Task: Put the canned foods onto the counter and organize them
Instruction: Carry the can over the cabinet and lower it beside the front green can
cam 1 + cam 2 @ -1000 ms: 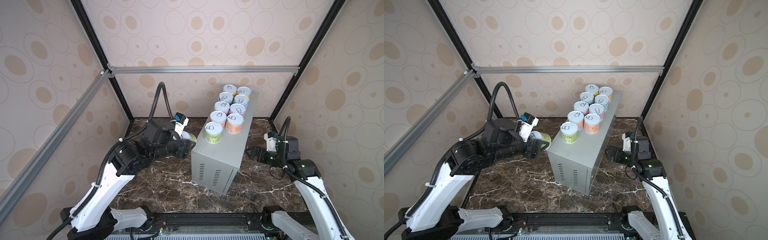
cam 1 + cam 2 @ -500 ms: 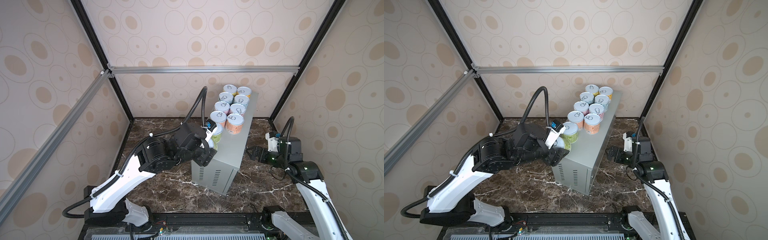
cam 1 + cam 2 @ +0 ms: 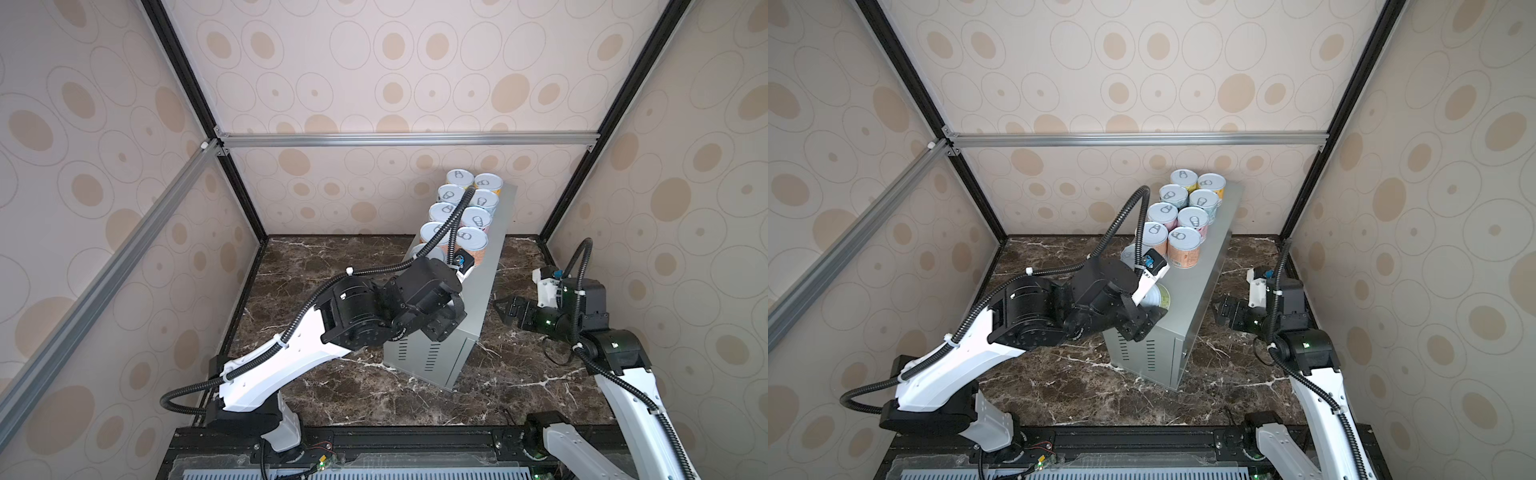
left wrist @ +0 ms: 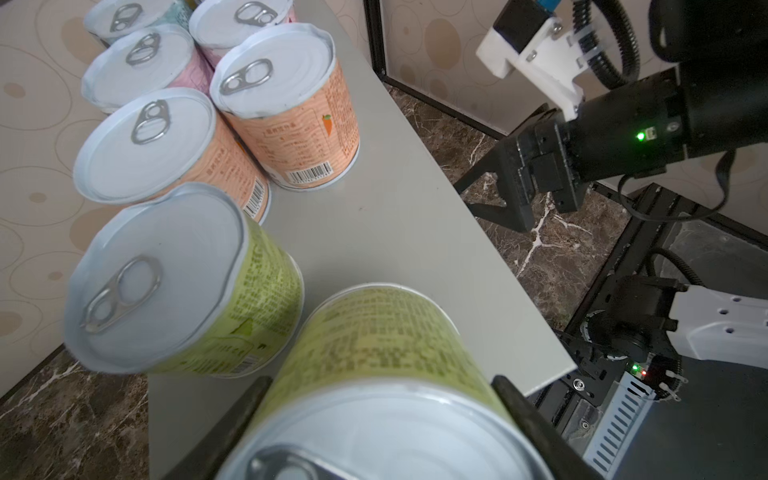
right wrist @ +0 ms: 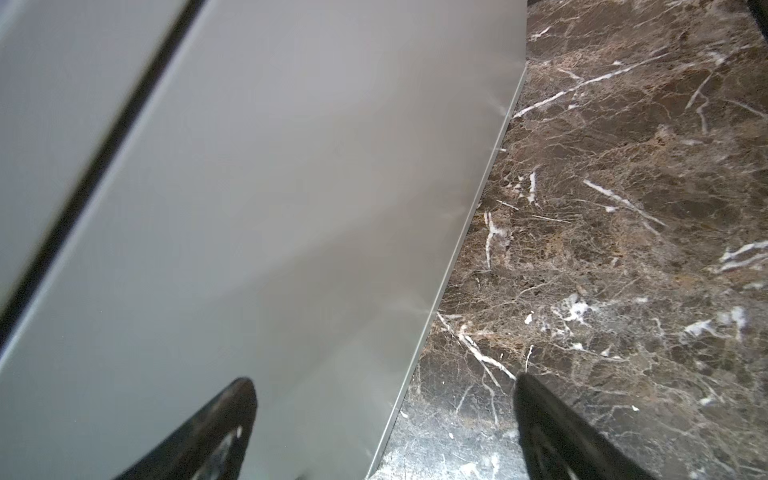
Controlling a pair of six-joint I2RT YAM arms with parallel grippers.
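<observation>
- Rows are forming on the counter (image 4: pixel 395 216). The canned foods (image 3: pixel 1192 218) are standing upright two abreast from the far end toward you. Like labels are pairing up, as the two salmon cans (image 4: pixel 291 104) are showing, which is leaving the near stretch of the flat top free.
- Your left end effector (image 4: pixel 380 399) is pinching the held green can (image 4: pixel 374 345) by its sides. The lid is facing the wrist and the base is tipping down at the counter. I judge you are aiming for the open slot just beside the standing green can (image 4: pixel 174 282).
- You are making the final placement, as I read it: nine cans are sitting on top and this one is completing the set. You cannot tell from these views whether its base is touching the top yet.
- The two green cans are looking very close in the left wrist view. A can landing tilted could be knocking its neighbour toward the edge.
- Your right end effector (image 3: pixel 505 309) is hanging spread wide and empty. It is sitting low beside the counter's long wall and well apart from the cans, which is leaving the left arm room.
- The counter is sitting askew on the dark brown marble surface (image 3: pixel 332 266), with its vent slots facing you.
- Circle-patterned wallpaper panels (image 3: pixel 374 62) on black posts are closing in three sides, and an aluminium rail (image 3: pixel 407 139) is crossing the back.
</observation>
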